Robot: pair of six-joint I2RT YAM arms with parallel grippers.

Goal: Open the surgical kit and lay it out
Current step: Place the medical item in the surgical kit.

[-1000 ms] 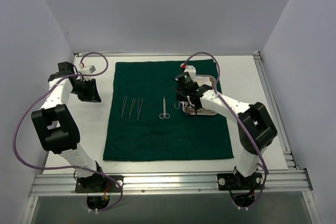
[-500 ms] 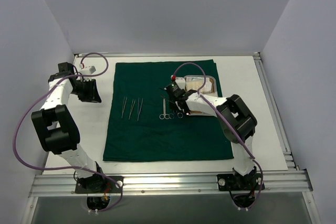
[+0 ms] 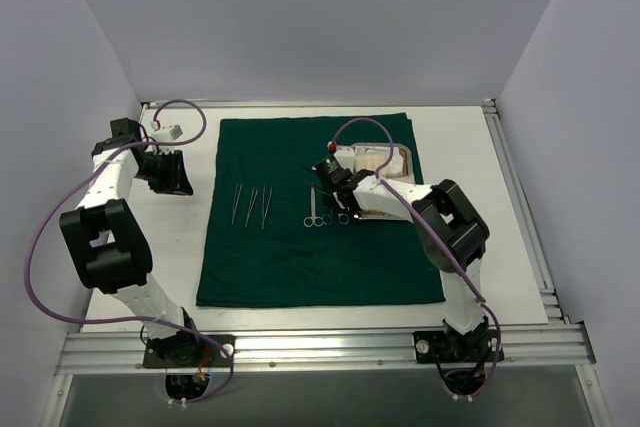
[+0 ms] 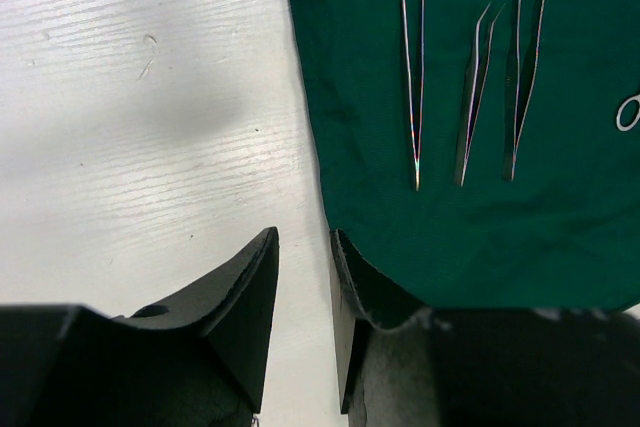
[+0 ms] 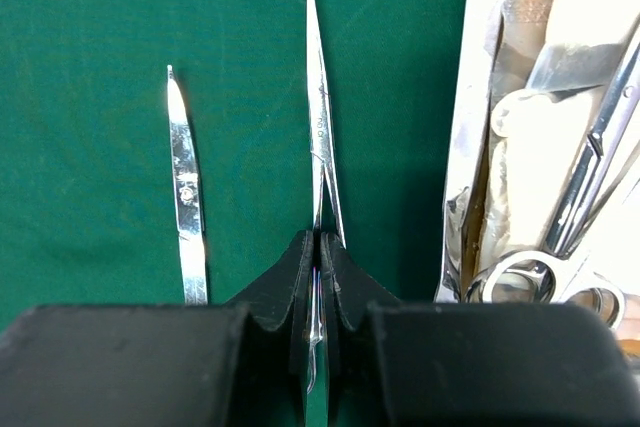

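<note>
Right pincer [image 5: 318, 239] clamps slim scissors [image 5: 317, 107]. Tray [image 5: 458, 147] lies to its right, other scissors [image 5: 185, 187] left. Left pincer [image 4: 304, 237] stands narrowly parted, empty.

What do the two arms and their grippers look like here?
The left arm and right arm have white links joined by bulky black joint housings. A purple cable loops along each. A small red marker sits near the right wrist. The left gripper and right gripper are matte black with tapering, wedge-shaped jaws.
</note>
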